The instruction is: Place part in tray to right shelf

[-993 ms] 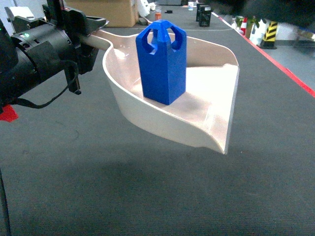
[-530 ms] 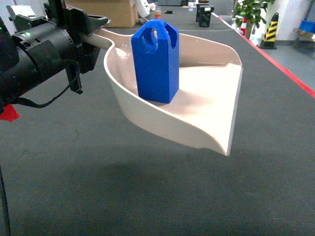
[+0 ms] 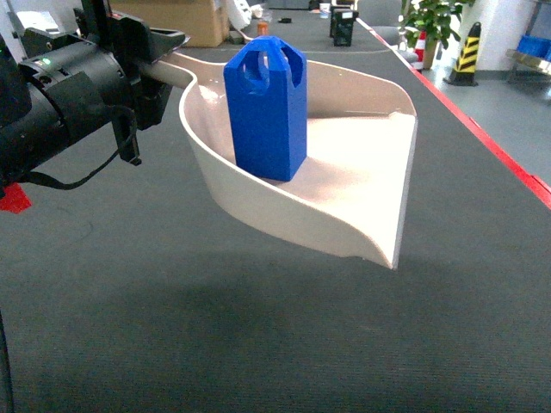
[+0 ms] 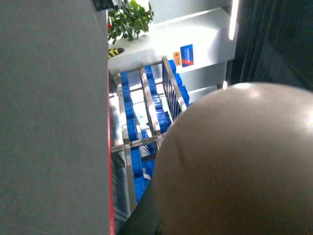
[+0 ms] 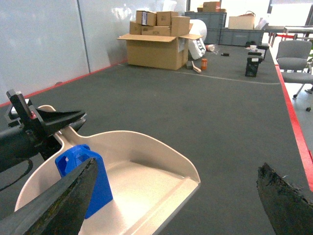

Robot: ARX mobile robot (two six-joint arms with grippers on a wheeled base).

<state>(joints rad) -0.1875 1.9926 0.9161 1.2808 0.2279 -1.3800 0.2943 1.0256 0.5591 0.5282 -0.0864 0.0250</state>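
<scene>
Left gripper (image 3: 159, 53) clamped on the tray (image 3: 379, 176) handle, pan held level off the floor — so the part (image 3: 267, 107) stands upright near its back rim. Right gripper (image 5: 176, 203) fingers apart, empty.

Warehouse floor; cardboard boxes (image 5: 159, 40); steel rack (image 4: 146, 142) holding blue crates (image 4: 128, 110).

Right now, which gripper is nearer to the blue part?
Left. The left gripper grips the tray handle beside the part; the right gripper hangs open, apart from it.
</scene>
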